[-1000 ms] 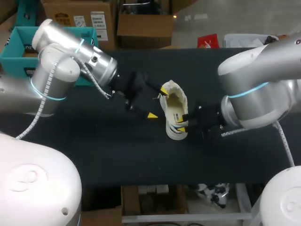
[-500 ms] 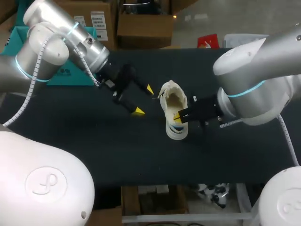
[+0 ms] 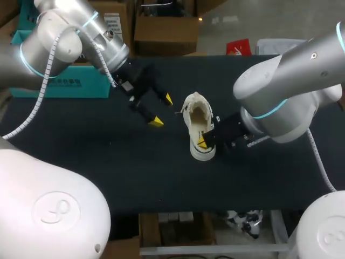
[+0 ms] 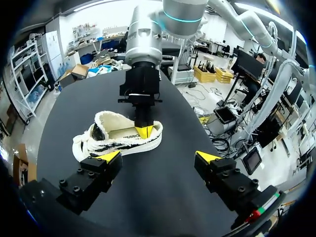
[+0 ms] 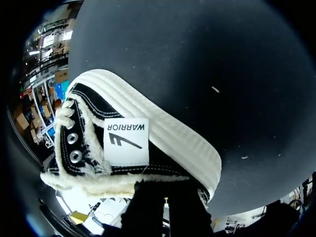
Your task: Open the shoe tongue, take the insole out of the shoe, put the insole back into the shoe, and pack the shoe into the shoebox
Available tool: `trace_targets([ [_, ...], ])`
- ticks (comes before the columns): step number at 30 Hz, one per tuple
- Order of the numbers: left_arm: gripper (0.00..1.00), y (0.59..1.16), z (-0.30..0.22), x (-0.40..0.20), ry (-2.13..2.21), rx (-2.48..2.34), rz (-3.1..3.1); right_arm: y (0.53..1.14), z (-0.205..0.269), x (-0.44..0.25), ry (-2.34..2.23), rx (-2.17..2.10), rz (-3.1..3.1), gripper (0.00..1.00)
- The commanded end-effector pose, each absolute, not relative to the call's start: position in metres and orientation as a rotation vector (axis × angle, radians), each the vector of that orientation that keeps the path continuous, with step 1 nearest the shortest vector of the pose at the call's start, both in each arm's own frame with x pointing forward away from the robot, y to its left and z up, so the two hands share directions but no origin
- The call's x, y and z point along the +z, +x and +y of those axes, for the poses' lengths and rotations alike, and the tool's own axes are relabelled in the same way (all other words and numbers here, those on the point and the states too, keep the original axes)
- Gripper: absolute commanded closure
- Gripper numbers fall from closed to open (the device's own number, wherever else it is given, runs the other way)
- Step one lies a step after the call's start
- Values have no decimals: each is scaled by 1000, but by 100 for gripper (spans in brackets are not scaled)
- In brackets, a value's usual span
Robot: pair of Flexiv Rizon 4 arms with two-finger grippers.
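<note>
A black canvas shoe with a white sole and fleece lining lies mid-table, its opening upward and the beige insole showing inside. My right gripper is shut, its yellow tips together at the heel end of the opening. In the left wrist view it sits at the shoe's fleece rim beside the printed insole. Whether it pinches anything is hidden. In the right wrist view the shoe's side fills the picture just ahead of the dark fingers. My left gripper hangs open, left of the shoe and apart from it.
A teal box stands at the table's back left, behind my left arm. Black tabletop lies bare in front of the shoe and toward the near edge.
My right gripper closed and pushed into the shoe's heel end. My left gripper drew back from the shoe to the left, staying open.
</note>
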State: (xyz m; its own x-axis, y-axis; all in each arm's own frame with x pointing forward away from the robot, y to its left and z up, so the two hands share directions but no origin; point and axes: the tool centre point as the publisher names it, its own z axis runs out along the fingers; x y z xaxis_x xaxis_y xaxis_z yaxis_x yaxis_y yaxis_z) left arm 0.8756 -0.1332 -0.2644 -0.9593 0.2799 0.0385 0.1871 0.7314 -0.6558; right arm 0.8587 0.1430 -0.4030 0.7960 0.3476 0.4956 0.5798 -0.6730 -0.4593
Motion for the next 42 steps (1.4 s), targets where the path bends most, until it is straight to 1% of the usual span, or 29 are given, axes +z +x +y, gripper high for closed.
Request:
trace_targets([
  [1,0,875,-133,-265,-378,1040,-2798,854,145,-410,-2401,-497,-701,100],
  [7,0,875,-133,-265,-378,1040,-2798,843,130,-364,-2343,-628,-773,100],
  [9,0,873,-136,-266,-318,1004,-2813,840,124,-353,-2293,-652,-819,100],
  [13,0,868,-139,-270,-105,933,-2838,840,110,-339,-2238,-670,-874,100],
  [17,0,867,-139,-278,280,644,-3023,844,99,-329,-2154,-617,-966,100],
  [18,0,867,-139,-278,280,644,-3023,845,97,-325,-2102,-580,-1007,68],
  [19,0,867,-139,-278,280,644,-3023,846,94,-321,-2050,-538,-1030,5],
  [20,0,867,-139,-278,280,644,-3023,846,94,-321,-2050,-538,-1030,0],
  [29,0,867,-139,-278,280,644,-3023,846,94,-321,-2050,-538,-1030,0],
  [32,0,865,-150,-290,384,584,-2968,848,91,-323,-2051,-507,-1087,0],
  [34,0,867,-153,-290,488,580,-2921,844,85,-312,-2063,-497,-1176,0],
  [37,0,875,-155,-290,788,540,-2824,834,75,-290,-2036,-431,-1369,0],
  [42,0,875,-155,-290,788,540,-2824,828,73,-283,-2039,-418,-1426,0],
])
